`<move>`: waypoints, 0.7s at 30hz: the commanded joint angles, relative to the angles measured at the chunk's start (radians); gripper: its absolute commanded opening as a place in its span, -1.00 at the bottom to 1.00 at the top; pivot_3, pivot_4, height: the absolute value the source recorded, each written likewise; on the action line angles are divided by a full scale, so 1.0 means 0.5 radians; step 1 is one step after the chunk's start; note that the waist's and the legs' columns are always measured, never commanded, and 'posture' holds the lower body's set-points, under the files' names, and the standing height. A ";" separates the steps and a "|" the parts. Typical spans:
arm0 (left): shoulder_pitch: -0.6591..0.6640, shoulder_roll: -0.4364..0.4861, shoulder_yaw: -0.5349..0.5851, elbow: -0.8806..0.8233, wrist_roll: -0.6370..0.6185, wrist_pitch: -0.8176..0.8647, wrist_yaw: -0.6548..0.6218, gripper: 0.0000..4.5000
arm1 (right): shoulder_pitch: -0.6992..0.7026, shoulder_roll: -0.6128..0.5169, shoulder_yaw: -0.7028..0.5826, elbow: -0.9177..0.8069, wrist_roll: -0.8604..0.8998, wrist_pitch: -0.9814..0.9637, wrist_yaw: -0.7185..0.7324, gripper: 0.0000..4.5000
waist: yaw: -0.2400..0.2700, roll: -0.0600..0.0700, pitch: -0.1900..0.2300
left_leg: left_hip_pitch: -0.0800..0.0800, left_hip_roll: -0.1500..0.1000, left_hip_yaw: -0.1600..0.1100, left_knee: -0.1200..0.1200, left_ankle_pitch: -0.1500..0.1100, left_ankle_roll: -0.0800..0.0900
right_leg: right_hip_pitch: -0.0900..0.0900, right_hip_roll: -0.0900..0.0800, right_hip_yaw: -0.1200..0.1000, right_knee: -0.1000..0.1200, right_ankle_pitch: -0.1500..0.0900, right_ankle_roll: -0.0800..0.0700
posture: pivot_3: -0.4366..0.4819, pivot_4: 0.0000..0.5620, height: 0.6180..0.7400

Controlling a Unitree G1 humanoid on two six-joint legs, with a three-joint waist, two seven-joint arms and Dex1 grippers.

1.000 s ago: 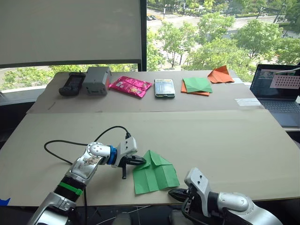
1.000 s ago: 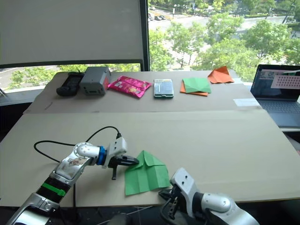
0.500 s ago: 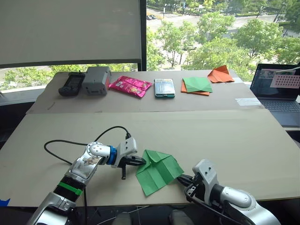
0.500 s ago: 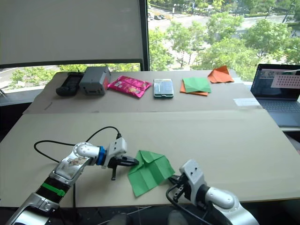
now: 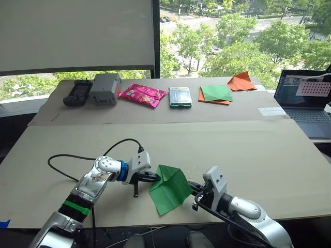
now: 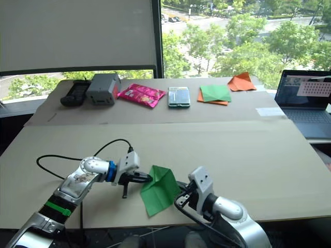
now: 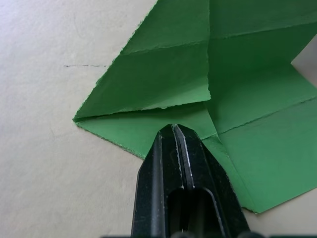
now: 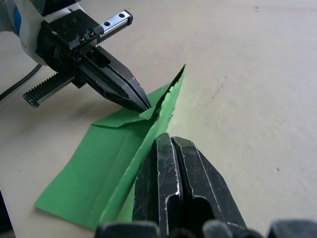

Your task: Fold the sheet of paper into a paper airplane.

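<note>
Where it lay flat a second ago, the sheet of paper (image 5: 169, 188) near the table's (image 5: 248, 150) front edge now has its right half lifted by the right gripper (image 5: 194, 190), shut fingers pushing from beneath; the left gripper (image 5: 155, 177), fingers pressed together, pins the left tip. The centre fold looks underway.

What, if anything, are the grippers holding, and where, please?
Neither holds the green sheet of paper: the left gripper presses down its pointed end, the right gripper pushes up its raised side edge.
</note>
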 commanded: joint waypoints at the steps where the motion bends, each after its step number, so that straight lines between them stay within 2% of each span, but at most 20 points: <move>1: 0.047 0.014 -0.078 0.073 0.086 0.054 0.005 -0.99 | -0.127 0.015 0.094 0.037 -0.044 -0.029 0.041 -1.00 | 0.001 0.001 -0.001 | 0.000 0.000 0.000 0.000 0.001 0.001 | 0.000 0.000 0.000 0.000 0.000 0.000 | -0.05 -0.47 0.94; 8: 0.040 0.001 -0.079 0.074 0.088 0.059 0.017 -0.99 | -0.364 0.026 0.340 0.309 -0.225 -0.035 0.094 -1.00 | 0.008 0.008 -0.008 | 0.000 0.000 0.000 0.000 0.008 0.014 | 0.003 0.002 0.000 0.003 0.001 0.000 | -0.05 -0.47 0.94; 13: 0.044 0.019 -0.044 0.035 0.073 0.088 0.034 -0.99 | -0.421 0.026 0.399 0.396 -0.280 -0.028 0.143 -1.00 | 0.006 0.007 -0.010 | 0.001 -0.001 0.000 0.000 0.008 0.014 | 0.002 0.002 0.001 0.010 0.001 0.001 | -0.05 -0.47 0.94; 21: 0.136 0.270 0.251 -0.240 -0.104 0.266 0.009 -0.99 | -0.473 0.035 0.436 0.508 -0.357 0.024 0.164 -1.00 | -0.031 0.003 -0.005 | 0.006 0.003 -0.003 -0.002 0.008 0.013 | -0.002 0.005 0.001 0.018 0.001 0.000 | -0.05 -0.47 0.94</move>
